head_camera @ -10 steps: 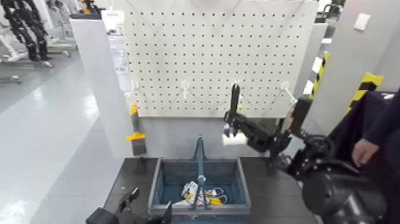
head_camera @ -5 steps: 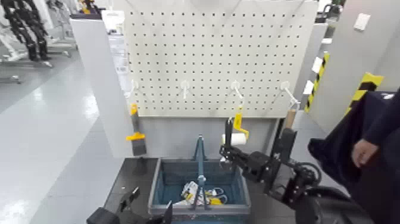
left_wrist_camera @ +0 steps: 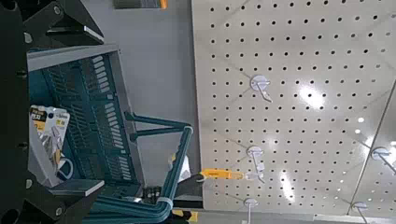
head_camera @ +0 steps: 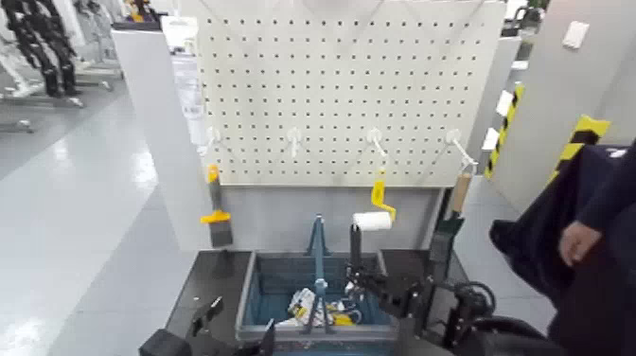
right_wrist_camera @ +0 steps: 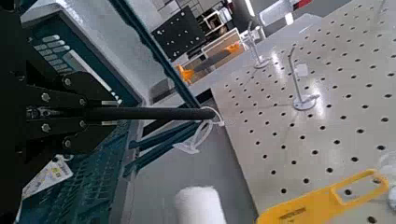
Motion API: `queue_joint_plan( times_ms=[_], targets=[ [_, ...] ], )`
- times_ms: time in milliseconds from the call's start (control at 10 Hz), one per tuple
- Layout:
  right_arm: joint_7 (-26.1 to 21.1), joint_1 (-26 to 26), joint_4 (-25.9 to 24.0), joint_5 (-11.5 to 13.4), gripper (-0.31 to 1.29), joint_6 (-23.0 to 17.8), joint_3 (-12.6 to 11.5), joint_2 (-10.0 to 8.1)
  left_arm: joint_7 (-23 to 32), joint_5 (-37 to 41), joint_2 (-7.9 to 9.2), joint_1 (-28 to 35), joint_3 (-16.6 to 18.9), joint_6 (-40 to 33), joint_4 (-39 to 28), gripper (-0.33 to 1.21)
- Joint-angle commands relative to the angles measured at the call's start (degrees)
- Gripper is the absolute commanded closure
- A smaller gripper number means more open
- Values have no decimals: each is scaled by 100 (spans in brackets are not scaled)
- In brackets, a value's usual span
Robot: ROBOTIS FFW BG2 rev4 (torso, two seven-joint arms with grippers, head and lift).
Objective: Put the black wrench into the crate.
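My right gripper (head_camera: 359,277) is shut on the black wrench (head_camera: 355,242) and holds it upright over the right half of the crate (head_camera: 284,333), near the back wall. In the right wrist view the wrench (right_wrist_camera: 163,113) runs as a slim black bar out from the gripper (right_wrist_camera: 89,114), with a white tie loop through its far end. The blue-grey crate has an upright central handle (head_camera: 317,248) and also shows in the left wrist view (left_wrist_camera: 93,121). My left gripper (head_camera: 227,324) rests low at the crate's front left, open and empty.
A white pegboard (head_camera: 341,85) stands behind the crate. On it hang a yellow-handled paint roller (head_camera: 376,214), a wooden-handled trowel (head_camera: 451,220) and a yellow scraper (head_camera: 215,214). Packaged items (head_camera: 317,308) lie in the crate. A person's hand (head_camera: 574,241) is at the right.
My right arm has carried the wrench off the pegboard hook and down toward me; it now hangs low over the crate. The left arm has not moved.
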Motion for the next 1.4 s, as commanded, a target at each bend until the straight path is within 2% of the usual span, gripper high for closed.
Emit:
queue_joint_plan(
  times_ms=[100,200,300,400,500,600,1000,1100,1200,1300,1400],
  targets=[
    [11,-83,337,104,110,-47,62,0,-9,-3,2,-19,-1,1,1,21],
    [11,-101,355,121,110,-4,70,0,-9,-3,2,-19,-1,1,1,21],
    [-7,-110,355,130,82,76,62,0,-9,-3,2,-19,8,1,1,21],
    [-15,-110,337,104,24,128,44,0,-18,-3,2,-19,8,1,1,21],
    [-7,-101,320,95,0,146,35,0,-26,-3,2,-19,17,1,1,21],
    [-7,-92,302,86,5,128,18,0,-35,-3,2,-19,17,1,1,21],
    [2,-48,232,33,5,128,0,0,-44,-3,2,-10,17,1,1,21],
    [-51,-4,153,-11,6,49,-35,0,-44,-3,2,-10,17,1,1,21],
    [-262,145,-137,-20,6,-39,-61,18,-44,-3,2,-10,17,1,1,21],
    [-534,356,-497,-37,5,-250,-61,18,-44,-3,2,-2,17,1,1,21],
    [-657,567,-664,-90,6,-821,-44,70,-44,-3,-7,7,26,1,1,21]
  ],
)
